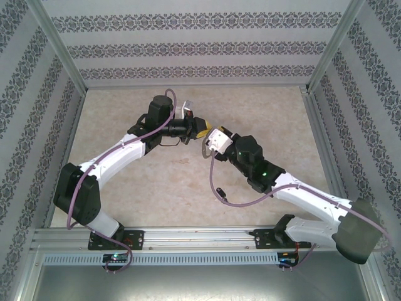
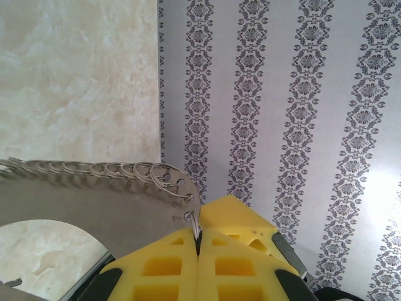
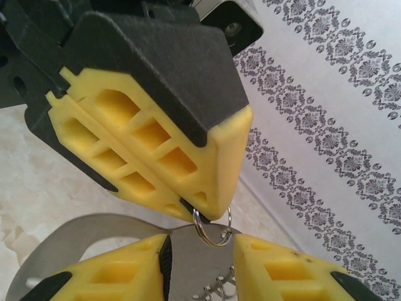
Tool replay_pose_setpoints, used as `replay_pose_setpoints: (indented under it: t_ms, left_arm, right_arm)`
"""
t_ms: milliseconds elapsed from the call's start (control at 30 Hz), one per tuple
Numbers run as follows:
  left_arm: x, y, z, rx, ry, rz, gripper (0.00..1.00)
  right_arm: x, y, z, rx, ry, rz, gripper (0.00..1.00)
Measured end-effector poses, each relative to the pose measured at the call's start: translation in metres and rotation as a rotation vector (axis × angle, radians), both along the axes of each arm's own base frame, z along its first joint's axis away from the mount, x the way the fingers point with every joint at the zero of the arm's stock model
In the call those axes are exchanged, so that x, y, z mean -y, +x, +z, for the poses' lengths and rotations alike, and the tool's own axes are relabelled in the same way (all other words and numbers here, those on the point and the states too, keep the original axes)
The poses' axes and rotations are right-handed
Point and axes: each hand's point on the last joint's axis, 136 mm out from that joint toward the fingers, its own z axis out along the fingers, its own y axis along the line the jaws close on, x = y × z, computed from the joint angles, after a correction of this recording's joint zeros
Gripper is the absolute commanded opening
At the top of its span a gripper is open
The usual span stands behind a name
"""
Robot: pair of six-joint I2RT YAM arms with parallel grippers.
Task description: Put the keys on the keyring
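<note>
The left gripper (image 2: 197, 243) was clamped fully closed on the end of the keyring (image 2: 94, 200), beside its row of small rings (image 2: 125, 170). At its four o'clock, the right gripper (image 3: 200, 269) was closing on the keyring's flat plate with narrowly parted fingers. The black-headed key (image 1: 219, 192) lay on the table (image 1: 156, 188), at six o'clock from both grippers.

keyring (image 2: 94, 204) is dull brushed grey metal with shiny wire rings (image 2: 125, 170), left gripper (image 2: 197, 241) fingers (image 2: 163, 266) matt yellow ribbed plastic on matt black backing, table (image 2: 75, 75) smooth satin beige marble-look.
</note>
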Motion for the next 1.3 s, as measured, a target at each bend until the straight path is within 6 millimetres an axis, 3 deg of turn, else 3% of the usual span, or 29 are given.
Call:
replay_pose_setpoints:
  t_ms: [467,800,1100,1200,1300]
  left_arm:
    - [0.0001,-0.0003,0.0001,0.0,-0.001,-0.002,0.0]
    - [-0.0004,0.0008,-0.0001,0.008,0.003,0.002,0.0]
    - [-0.0009,0.0029,0.0009,0.019,0.007,0.011,0.01]
    - [-0.0009,0.004,0.0017,0.023,0.005,0.016,0.1]
    - [-0.0001,0.0058,0.0055,0.032,-0.007,0.023,0.14]
  right_arm:
    - [0.0002,0.0048,0.0057,0.005,0.011,0.004,0.28]
    - [-0.005,0.0035,-0.0013,-0.025,-0.006,0.03,0.0]
    - [-0.0054,0.0054,0.0005,-0.036,-0.003,0.031,0.0]
    - [-0.0027,0.008,0.0004,-0.061,0.027,0.032,0.0]
    - [-0.0017,0.0094,0.0038,-0.093,0.083,0.052,0.0]
